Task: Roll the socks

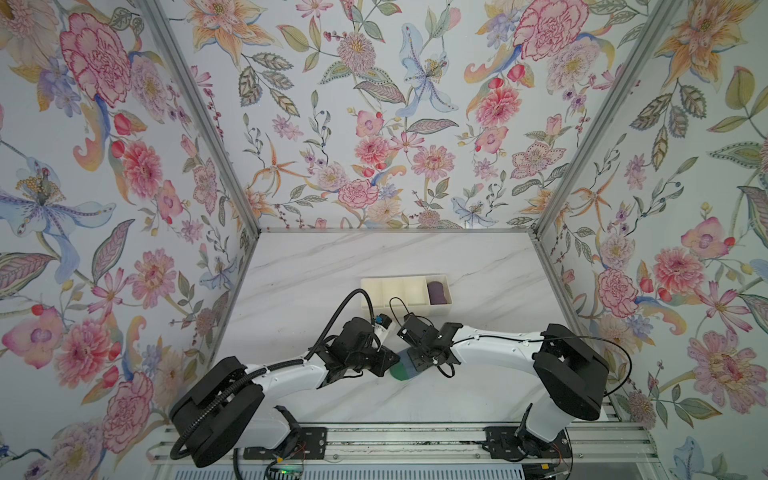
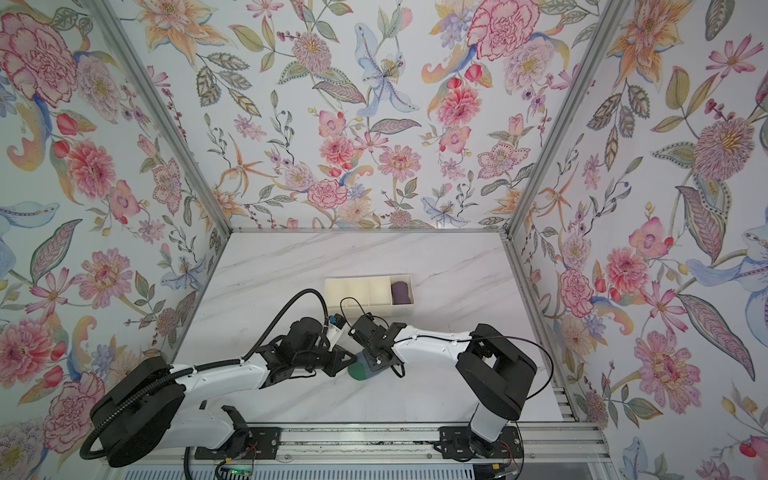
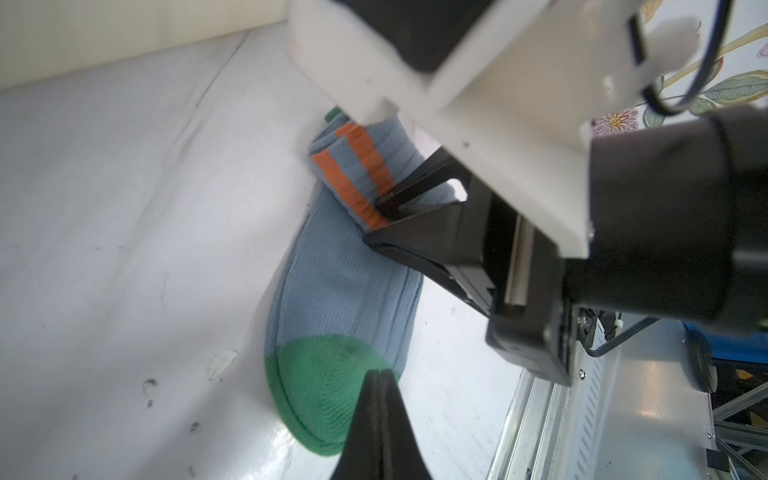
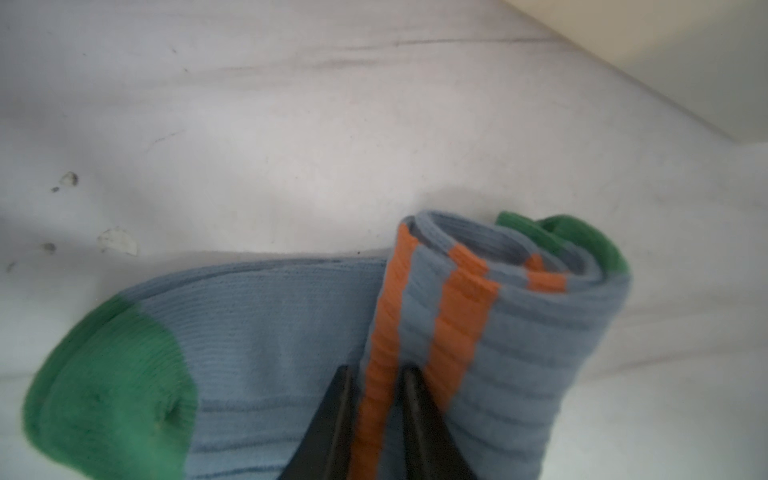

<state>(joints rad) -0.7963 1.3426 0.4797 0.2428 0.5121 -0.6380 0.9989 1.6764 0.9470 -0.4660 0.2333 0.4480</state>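
Top: in both top views the socks (image 1: 400, 369) lie on the table (image 1: 478, 270), at 6 o'clock from the tray (image 1: 374, 286), whose 3 o'clock compartment holds a purple bundle (image 1: 438, 292). The left arm (image 1: 291, 374) reaches them from 9 o'clock and the right arm (image 1: 498, 345) from 3 o'clock.

Left wrist: the left gripper (image 3: 376, 376) is closed tight on nothing, its tip over the green toe (image 3: 316, 390).

Right wrist: the right gripper (image 4: 376, 374) pinches a fold of the roll at an orange stripe (image 4: 461, 316). The cuff end is rolled and the foot lies flat.

Rolling looks about half done. Next, the roll needs turning toward the toe while the foot stays flat.
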